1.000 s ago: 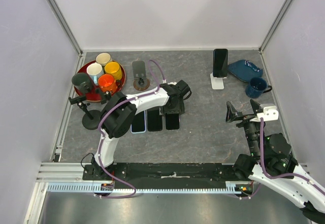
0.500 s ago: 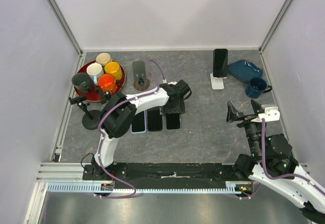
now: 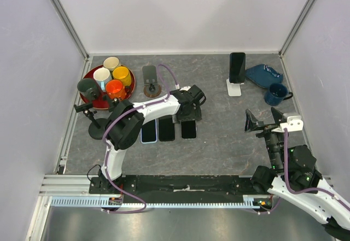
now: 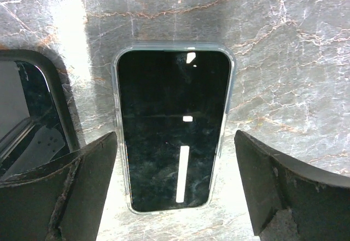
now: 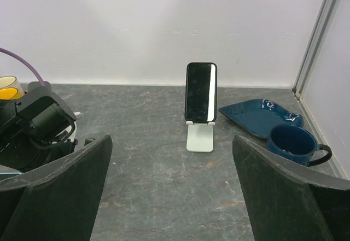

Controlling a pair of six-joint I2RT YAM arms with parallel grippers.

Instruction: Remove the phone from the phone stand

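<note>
On the worktop, a phone was laid flat left of the stand; left gripper was backed off, wide open, empty; stand's phone was untouched.

Four phones: one upright phone at the upper right, and three flat phones side by side in the centre. Three stands: a white stand, a round brown stand bearing a grey slab, and a black stand at the left. Five cups sit on one red tray at the upper left. One blue mug and one blue dish are at the right. Two robot arms.
</note>
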